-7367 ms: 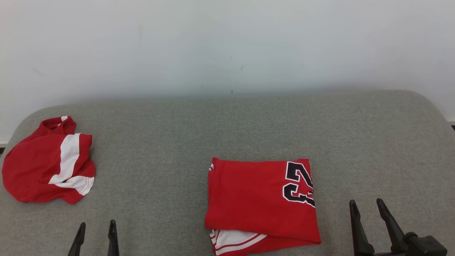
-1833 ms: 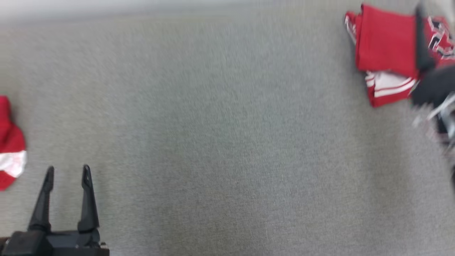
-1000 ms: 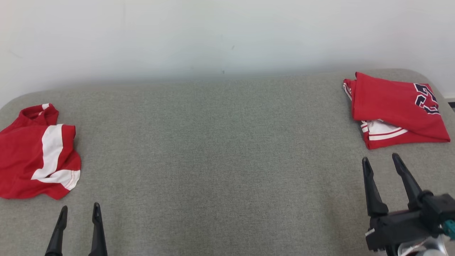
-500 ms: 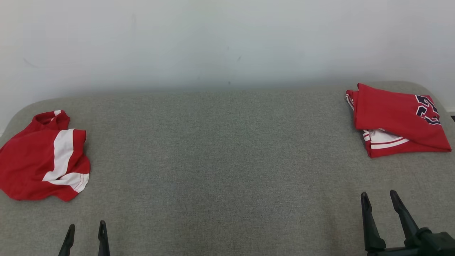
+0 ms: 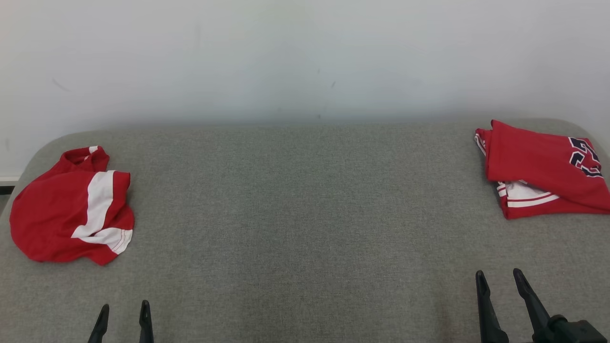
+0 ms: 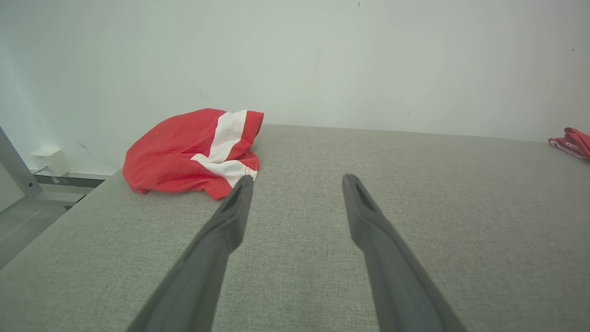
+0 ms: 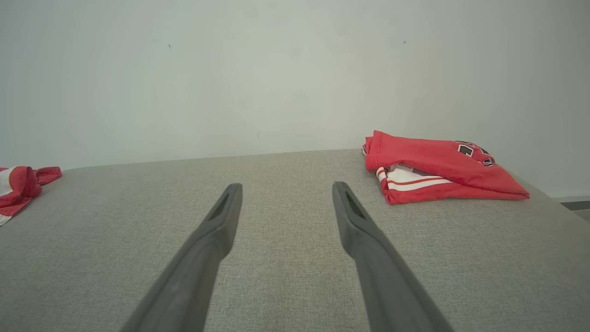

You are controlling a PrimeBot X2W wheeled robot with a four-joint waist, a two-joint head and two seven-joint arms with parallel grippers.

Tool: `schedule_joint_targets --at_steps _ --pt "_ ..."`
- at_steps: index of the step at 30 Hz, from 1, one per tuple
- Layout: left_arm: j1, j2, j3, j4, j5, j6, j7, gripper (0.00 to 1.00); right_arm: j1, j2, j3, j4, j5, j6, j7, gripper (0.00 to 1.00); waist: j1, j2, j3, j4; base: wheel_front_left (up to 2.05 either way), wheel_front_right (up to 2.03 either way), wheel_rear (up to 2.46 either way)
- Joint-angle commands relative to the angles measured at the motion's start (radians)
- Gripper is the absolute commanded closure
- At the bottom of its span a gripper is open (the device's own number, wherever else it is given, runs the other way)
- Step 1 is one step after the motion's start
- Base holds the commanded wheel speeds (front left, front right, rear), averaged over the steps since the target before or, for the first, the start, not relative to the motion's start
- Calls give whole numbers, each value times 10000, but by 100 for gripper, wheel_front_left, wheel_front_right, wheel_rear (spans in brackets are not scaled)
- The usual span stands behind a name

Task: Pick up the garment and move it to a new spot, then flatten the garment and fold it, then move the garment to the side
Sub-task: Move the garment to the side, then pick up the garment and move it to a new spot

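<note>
— How far had it got with the shirts?
— As I judged it, one round was finished. The folded jersey (image 5: 538,162) lay at the far right corner of the grey padded surface (image 5: 305,214), dark numerals on its upper face and a white-striped layer peeking out beneath. Nothing was holding it.
— And the grippers?
— The left gripper (image 5: 124,305) and the right gripper (image 5: 498,273) hung over the near edge, one toward each near corner. Both had their fingers spread wide and both were empty.
— So what was called for next?
— The crumpled garment (image 5: 57,219) at the left edge, heaped and unfolded. I reckoned the left gripper would need to reach forward and leftward, pinch a raised fold, and carry the heap to the bare middle.
— How many things in all?
— Two red garments, one folded and one crumpled; two grippers, with two dark fingers each
</note>
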Motion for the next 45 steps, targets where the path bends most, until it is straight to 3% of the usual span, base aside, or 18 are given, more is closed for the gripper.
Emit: schedule_joint_targets --at_steps 1,32,38,45 --pt "-109 32 -5 39 -18 -18 -30 0 84 43 21 53 57 -29 -28 0 0 0 -5 26 0 0 0" --pt "-232 90 -30 160 -19 -82 -30 0 94 119 -17 554 75 -29 -142 0 0 0 -52 144 0 0 0" --pt "-306 152 -62 145 17 -40 -30 0 173 188 7 595 125 -29 -174 0 0 0 -45 634 0 0 0" --pt "-338 318 -25 229 -85 32 -25 0 221 301 61 706 164 -29 -226 0 0 0 29 1705 0 0 0"
